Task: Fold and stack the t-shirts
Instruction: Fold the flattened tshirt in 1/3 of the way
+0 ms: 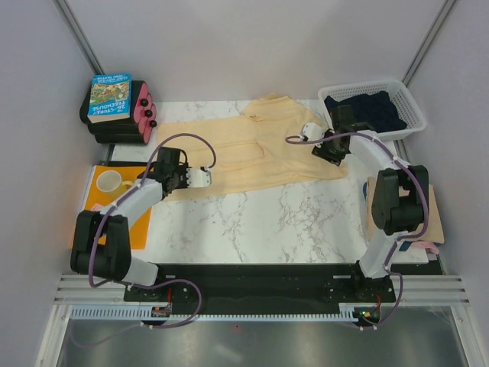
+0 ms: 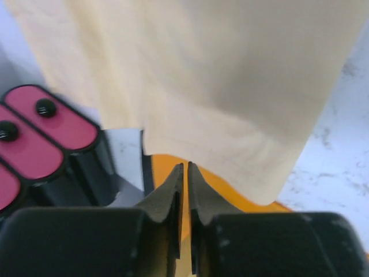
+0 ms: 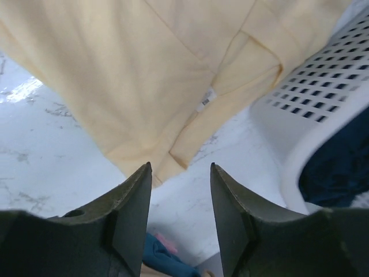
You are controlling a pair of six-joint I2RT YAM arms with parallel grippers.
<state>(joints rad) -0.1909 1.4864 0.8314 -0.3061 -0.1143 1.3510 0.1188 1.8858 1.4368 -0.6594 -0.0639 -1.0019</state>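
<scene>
Yellow t-shirt (image 1: 244, 153) spread on worktop (image 1: 252, 218), just ahead of both grippers. Left gripper (image 2: 184, 167) jaws nearly together, empty. Right gripper (image 3: 180, 167) jaws well apart, empty. Risks: left pinch catches orange sheet (image 2: 225, 199) by hem; right gripper bumps basket (image 3: 323, 98) close on its right.

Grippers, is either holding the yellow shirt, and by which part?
Nothing is held. Left gripper nearly shut and empty, right gripper open; the shirt lies just beyond both.

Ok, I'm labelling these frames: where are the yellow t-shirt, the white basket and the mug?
yellow t-shirt (image 1: 252, 153), top view, middle of its body.
white basket (image 1: 413, 102), top view, right rim.
mug (image 1: 110, 181), top view, its opening.
</scene>
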